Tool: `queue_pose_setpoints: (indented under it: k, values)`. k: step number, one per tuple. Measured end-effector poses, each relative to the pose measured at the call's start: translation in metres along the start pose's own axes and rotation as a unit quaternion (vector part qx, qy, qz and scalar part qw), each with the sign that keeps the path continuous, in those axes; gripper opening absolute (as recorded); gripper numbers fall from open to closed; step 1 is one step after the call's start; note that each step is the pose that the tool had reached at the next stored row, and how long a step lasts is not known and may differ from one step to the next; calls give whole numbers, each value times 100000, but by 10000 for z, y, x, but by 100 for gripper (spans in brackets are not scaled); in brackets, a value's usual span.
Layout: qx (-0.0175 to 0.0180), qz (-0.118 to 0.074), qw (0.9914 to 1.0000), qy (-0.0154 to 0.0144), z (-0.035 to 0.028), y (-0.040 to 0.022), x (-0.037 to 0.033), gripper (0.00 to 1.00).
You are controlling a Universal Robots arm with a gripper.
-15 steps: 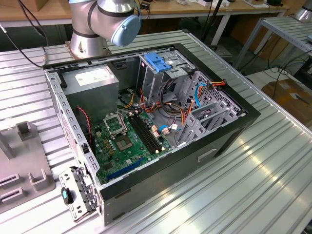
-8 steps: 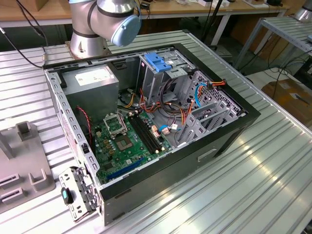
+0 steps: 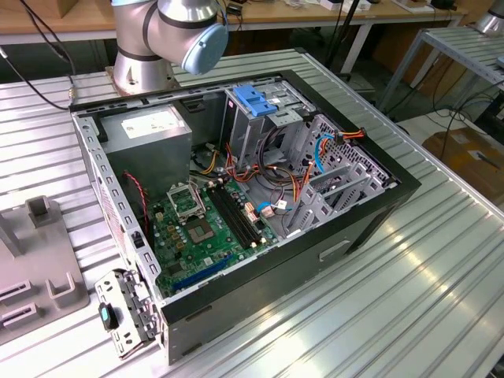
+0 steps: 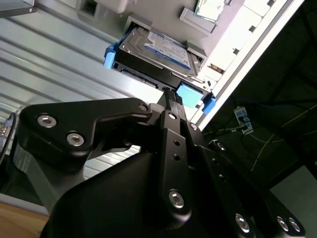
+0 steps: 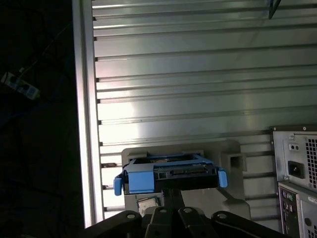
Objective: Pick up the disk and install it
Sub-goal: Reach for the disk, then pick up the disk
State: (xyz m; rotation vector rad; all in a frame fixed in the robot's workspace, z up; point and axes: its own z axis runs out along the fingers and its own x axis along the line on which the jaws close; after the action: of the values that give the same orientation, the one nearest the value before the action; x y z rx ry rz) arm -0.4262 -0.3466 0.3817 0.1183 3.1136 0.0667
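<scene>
Gripper above the disk, disk seated in a grey holder on the counter.

In the second wrist view the black gripper (image 4: 171,95) points at the disk (image 4: 157,48) and ends above its blue-railed edge. The gripper is closed, but I cannot tell whether it is pinching the rail. The disk lies label side up, tilted, in a pale grey holder (image 4: 158,12) near the edge of the ribbed metal counter (image 5: 198,89). The first wrist view shows the computer case (image 5: 297,168) rear panel well apart from it. In the exterior view the case lies open beside the arm (image 3: 173,31) base.
</scene>
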Motion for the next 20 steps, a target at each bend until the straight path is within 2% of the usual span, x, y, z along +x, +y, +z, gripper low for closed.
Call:
queue_pose_setpoints:
  k: [14,17,20]
  values:
    - [-1,-49,100000,2,17,-4,1,11]
    - [-85,-3561,99936,153,18,-4,1,11]
    - [-173,-7283,99734,317,18,-4,1,11]
